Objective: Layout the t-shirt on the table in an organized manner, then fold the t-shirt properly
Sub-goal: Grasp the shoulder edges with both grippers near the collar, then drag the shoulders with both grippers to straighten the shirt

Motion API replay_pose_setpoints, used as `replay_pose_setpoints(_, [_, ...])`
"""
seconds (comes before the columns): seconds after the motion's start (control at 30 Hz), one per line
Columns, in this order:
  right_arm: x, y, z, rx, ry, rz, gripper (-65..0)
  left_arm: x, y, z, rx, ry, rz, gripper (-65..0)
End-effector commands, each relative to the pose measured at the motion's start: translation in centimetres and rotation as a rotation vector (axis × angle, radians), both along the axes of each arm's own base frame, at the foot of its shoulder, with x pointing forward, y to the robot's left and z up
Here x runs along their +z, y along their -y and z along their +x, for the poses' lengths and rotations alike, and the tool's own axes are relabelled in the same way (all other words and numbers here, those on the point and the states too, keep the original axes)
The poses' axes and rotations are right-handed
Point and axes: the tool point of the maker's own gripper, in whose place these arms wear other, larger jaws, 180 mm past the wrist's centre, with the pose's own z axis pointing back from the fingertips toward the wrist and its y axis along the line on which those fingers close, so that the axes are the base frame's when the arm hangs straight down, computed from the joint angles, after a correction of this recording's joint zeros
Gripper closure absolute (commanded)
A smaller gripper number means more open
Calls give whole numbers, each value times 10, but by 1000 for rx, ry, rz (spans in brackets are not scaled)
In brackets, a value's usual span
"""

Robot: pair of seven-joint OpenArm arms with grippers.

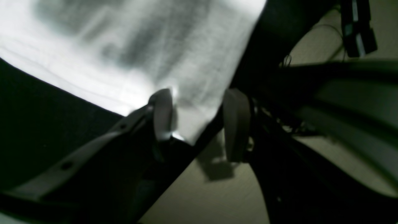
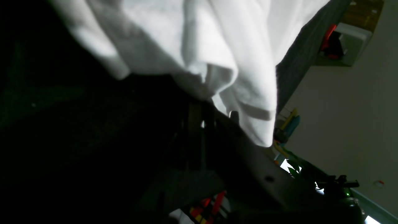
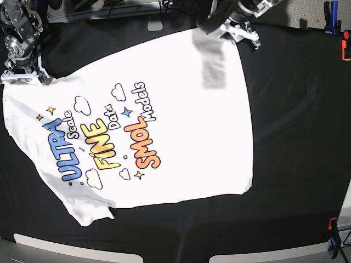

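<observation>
White cotton covers most of the black-draped worktop (image 3: 296, 109): the t-shirt (image 3: 181, 109) lies print side up, spread from the left edge of the base view to well right of the centre, its coloured lettering running on a slant. One corner reaches toward twelve o'clock, another toward ten o'clock, and a sleeve lies at about seven o'clock.

At ten o'clock in the base view, the right tool (image 3: 22, 76) sits at the shirt's corner. Its wrist camera shows bunched white folds hanging right against the dark fingers, and the jaws are pressed together; whether cloth is pinched between them cannot be told through the dark.

At twelve o'clock, the left tool (image 3: 241, 33) sits at the shirt's upper corner. Its wrist view shows the left tool's fingers (image 1: 163, 113) parted to a middling gap, with the corner of the white cloth lying between them, one finger against the fabric and the other standing just off the edge, over the worktop's border.

At one to two o'clock, a blue clamp (image 3: 329, 11) and a red clamp (image 3: 345, 49) sit on the edge, and another clamp (image 3: 332, 238) sits at five o'clock.

No containers appear.
</observation>
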Motion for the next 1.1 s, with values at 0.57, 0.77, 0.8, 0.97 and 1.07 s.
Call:
replay_pose_setpoints(0.57, [12, -10, 12, 33, 19, 7, 0, -19, -30, -11, 68, -72, 149, 0])
replay_pose_setpoints(0.77, [26, -31, 17, 85, 26, 24, 0, 8, -33, 0, 60, 33, 187, 0])
replay_pose_setpoints(0.8, [29, -34, 17, 99, 25, 24, 0, 13, -35, 1, 60, 48, 200, 0])
replay_pose_setpoints(0.97, [45, -35, 7, 145, -8, -19, 0, 28, -45, -1, 56, 82, 240, 0])
replay_pose_setpoints(1.07, [54, -33, -3, 168, -31, -51, 0, 33, -56, -8, 46, 83, 267, 0])
